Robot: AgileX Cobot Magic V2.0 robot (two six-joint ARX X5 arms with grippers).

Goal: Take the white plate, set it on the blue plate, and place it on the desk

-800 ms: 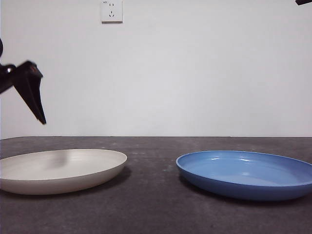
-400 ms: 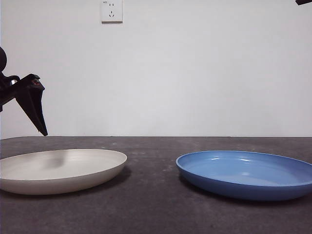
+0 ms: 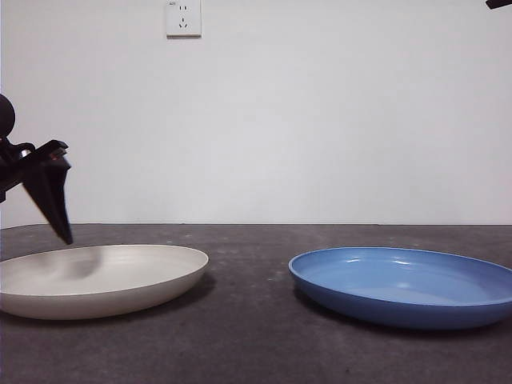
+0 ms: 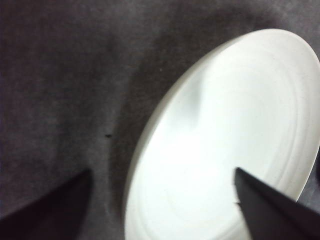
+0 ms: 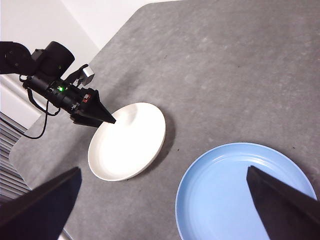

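Note:
The cream-white plate (image 3: 100, 276) lies flat on the dark desk (image 3: 248, 336) at the left, with the blue plate (image 3: 408, 284) apart from it at the right. My left gripper (image 3: 62, 234) hangs low over the white plate's far left rim. In the left wrist view its jaws stand open (image 4: 162, 170), one over bare desk and one over the white plate (image 4: 235, 130), not touching it. The right wrist view shows the white plate (image 5: 127, 142), the blue plate (image 5: 245, 192) and the left gripper (image 5: 106, 120) from high up. My right gripper (image 5: 161, 170) is open and holds nothing.
A pale wall with a socket (image 3: 183, 18) stands behind the desk. The right arm shows only as a black tip (image 3: 498, 3) at the top right corner. The desk's rounded edge (image 5: 30, 135) runs close behind the left arm.
My left gripper has come down toward the white plate's rim, its tip now just above it. Both plates and the right arm have not moved.

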